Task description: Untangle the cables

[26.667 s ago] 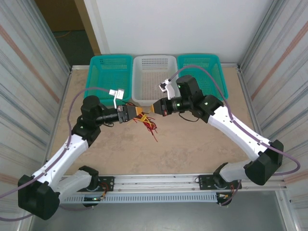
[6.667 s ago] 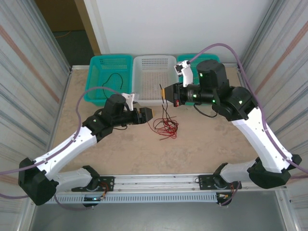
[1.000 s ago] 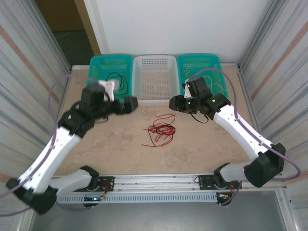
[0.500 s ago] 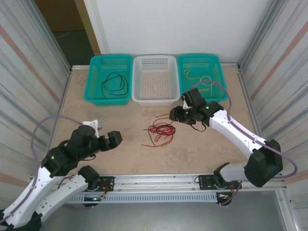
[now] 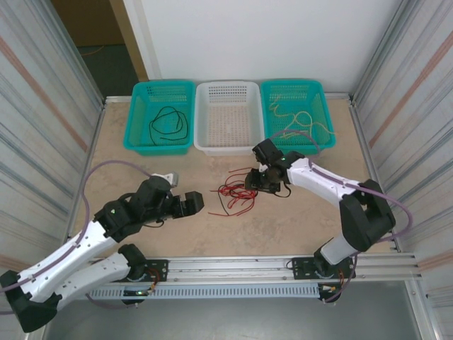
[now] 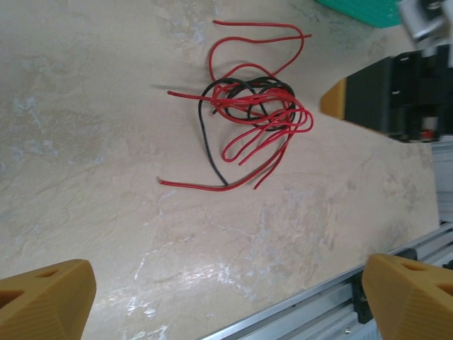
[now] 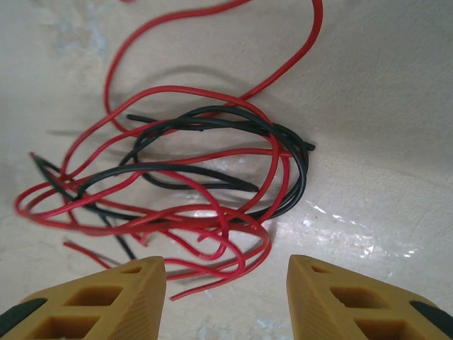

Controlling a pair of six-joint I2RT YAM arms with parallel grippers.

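A tangle of red and black cables [image 5: 236, 193] lies on the table's middle; it also shows in the left wrist view [image 6: 248, 113] and close up in the right wrist view [image 7: 191, 191]. My right gripper [image 5: 253, 180] hovers low at the tangle's right edge, open, its yellow fingertips either side of the edge of the red loops [image 7: 226, 283]. My left gripper [image 5: 197, 203] sits to the left of the tangle, wide open and holding nothing [image 6: 226, 297]. A single black cable [image 5: 168, 122] lies in the left teal basket. A pale yellow cable [image 5: 301, 120] lies in the right teal basket.
Three baskets line the back edge: left teal [image 5: 129, 134], white [image 5: 228, 149], right teal [image 5: 294, 83]. A metal rail [image 5: 233, 265] runs along the near edge. Corrugated walls close both sides.
My left arm swung from the left basket down to the near left, then in toward the tangle. My right gripper came down from beside the right basket to the tangle's edge.
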